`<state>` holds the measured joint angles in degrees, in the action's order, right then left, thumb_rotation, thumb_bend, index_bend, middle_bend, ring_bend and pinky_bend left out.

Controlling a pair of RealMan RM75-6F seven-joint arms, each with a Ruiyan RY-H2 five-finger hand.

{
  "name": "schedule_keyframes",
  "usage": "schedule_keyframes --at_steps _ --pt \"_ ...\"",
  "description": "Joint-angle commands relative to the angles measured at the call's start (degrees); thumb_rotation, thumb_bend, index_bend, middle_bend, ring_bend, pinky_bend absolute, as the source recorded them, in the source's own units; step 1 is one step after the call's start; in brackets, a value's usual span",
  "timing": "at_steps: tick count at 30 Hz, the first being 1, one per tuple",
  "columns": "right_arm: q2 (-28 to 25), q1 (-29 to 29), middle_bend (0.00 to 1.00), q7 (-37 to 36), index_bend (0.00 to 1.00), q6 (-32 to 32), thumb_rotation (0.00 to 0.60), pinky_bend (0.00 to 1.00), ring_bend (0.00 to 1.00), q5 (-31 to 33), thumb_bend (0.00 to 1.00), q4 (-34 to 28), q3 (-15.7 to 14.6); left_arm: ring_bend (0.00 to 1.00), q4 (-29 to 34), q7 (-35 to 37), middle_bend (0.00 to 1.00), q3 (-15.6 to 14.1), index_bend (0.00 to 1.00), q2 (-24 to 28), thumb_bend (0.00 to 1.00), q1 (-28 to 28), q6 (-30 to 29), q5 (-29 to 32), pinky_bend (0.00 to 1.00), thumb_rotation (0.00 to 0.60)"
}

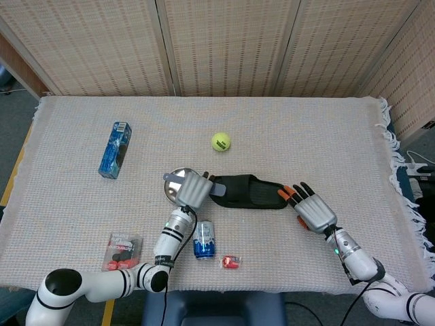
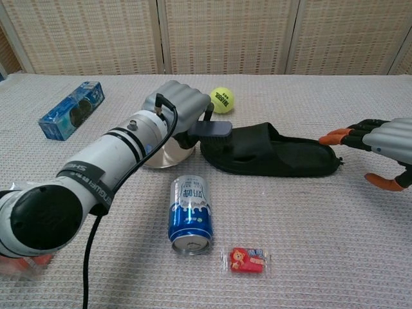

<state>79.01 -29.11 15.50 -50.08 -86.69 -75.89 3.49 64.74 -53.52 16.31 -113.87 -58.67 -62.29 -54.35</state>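
Bright, even overhead light in both views; soft short shadows under objects, no glare. Focus sharp throughout, slight wide-angle bend at chest-view edges.
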Motion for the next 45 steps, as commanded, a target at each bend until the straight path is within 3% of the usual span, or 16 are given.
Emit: schedule_keyframes --at_steps 1,4,16,25,45 --pt "0.49 -0.81 0.02 2.30 0.10 1.33 0.600 0.00 0.00 1.33 0.55 -0.40 -0.41 0.66 -2.55 1.06 0.67 0.81 0.57 -1.94 0.52 -1.35 0.36 -0.92 0.98 0.600" --pt "0.78 -1.35 0.03 5.06 0.12 2.31 0.600 0.00 0.00 2.11 0.61 -0.20 -1.07 0.66 -5.12 1.32 0.67 1.33 0.57 -3.56 0.53 -2.49 1.35 -0.98 0.98 0.600" --pt "1.45 -2.28 0.03 7.90 0.13 2.09 0.600 0.00 0.00 4.31 0.61 -0.97 -1.83 0.66 -14.92 2.11 0.68 1.90 0.57 -9.87 0.53 -5.30 0.72 -3.77 0.98 0.600" --pt "0.87 -2.39 0.03 7.01 0.13 0.73 0.600 0.00 0.00 4.18 0.61 -1.47 -2.62 0.67 -18.68 1.25 0.68 1.77 0.57 -10.63 0.53 -4.57 2.02 -4.01 0.98 0.600" --pt "0.80 -2.90 0.03 7.27 0.12 0.60 0.600 0.00 0.00 5.46 0.61 -1.77 -3.63 0.66 -16.89 -0.97 0.68 1.69 0.57 -11.76 0.53 -4.77 2.43 -5.85 0.98 0.600"
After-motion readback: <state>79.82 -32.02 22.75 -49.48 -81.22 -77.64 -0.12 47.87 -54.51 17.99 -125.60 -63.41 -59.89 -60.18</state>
